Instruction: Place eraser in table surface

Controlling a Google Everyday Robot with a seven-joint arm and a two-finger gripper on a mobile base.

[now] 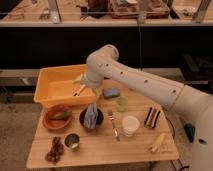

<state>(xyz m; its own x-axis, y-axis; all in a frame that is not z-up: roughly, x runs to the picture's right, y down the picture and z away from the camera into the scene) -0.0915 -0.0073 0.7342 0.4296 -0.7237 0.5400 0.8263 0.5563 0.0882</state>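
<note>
While the eraser (152, 117) lies on the bench (100, 150) beside the white cup (130, 125), the gripper (80, 90) hangs over the dark bowl, jaws wide, holding nothing.

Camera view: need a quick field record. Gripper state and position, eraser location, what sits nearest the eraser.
gripper: open, nothing seen in it, over the dark bowl
eraser: lying on the table surface, well apart from the gripper
eraser neighbours: white cup beside it, banana-like item nearer the table's front edge
blue-grey pad: on the table, by the tub's corner
</note>
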